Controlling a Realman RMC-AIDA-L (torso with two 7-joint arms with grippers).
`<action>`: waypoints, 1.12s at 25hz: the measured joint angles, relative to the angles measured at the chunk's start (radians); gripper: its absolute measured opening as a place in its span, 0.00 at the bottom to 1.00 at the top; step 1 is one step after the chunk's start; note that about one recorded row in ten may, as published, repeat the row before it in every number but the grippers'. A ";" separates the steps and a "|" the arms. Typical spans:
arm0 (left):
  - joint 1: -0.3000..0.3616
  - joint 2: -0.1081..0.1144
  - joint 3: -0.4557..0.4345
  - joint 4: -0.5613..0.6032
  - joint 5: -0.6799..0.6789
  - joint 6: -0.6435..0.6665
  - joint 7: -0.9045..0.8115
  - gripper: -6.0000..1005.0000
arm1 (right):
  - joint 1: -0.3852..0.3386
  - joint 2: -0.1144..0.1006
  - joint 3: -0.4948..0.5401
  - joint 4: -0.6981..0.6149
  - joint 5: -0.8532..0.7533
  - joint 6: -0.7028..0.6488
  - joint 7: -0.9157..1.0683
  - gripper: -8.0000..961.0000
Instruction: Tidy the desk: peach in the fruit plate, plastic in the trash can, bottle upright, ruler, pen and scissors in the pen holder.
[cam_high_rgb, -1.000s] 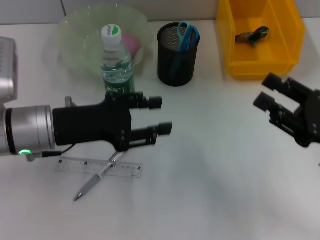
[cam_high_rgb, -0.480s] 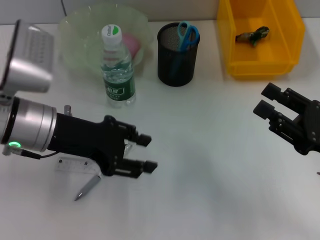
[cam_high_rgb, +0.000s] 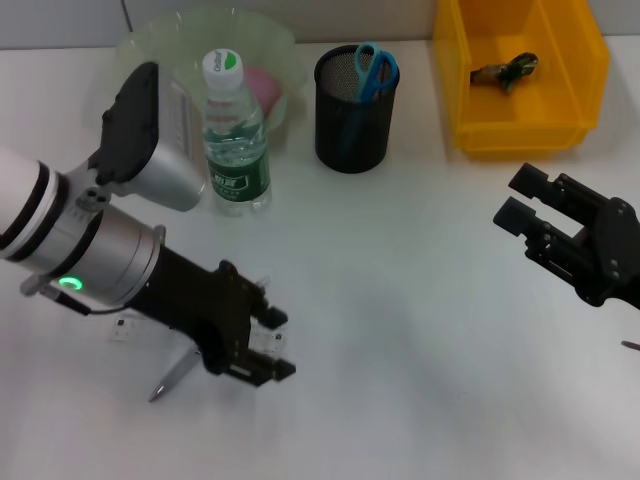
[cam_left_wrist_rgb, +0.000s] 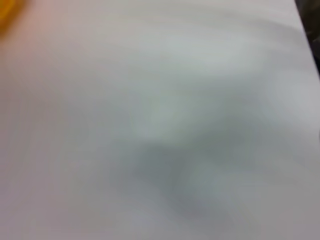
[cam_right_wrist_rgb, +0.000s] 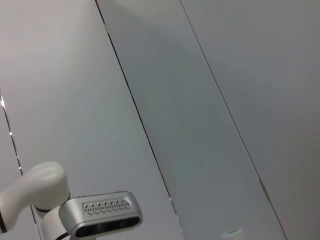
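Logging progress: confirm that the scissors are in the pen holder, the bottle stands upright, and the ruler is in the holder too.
The ruler is not in the pen holder: the head view shows it flat on the desk under the left gripper. The scissors are in the holder; the bottle stands upright.

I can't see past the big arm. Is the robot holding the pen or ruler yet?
Not yet. The left gripper is down over the ruler and pen, still open. The right gripper holds nothing.

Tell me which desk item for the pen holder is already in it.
The blue-handled scissors, standing in the black mesh pen holder. The pen and ruler lie on the desk under the left gripper.
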 joint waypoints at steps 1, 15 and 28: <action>-0.001 0.000 0.004 0.007 0.001 -0.012 -0.001 0.60 | 0.000 0.000 0.000 0.000 0.000 0.000 0.000 0.59; -0.040 -0.001 0.122 0.049 0.121 -0.072 -0.058 0.60 | 0.014 0.002 0.003 0.036 0.000 -0.001 0.001 0.59; -0.057 0.000 0.174 0.091 0.153 -0.087 -0.140 0.66 | 0.027 0.002 0.003 0.054 0.006 0.013 0.004 0.59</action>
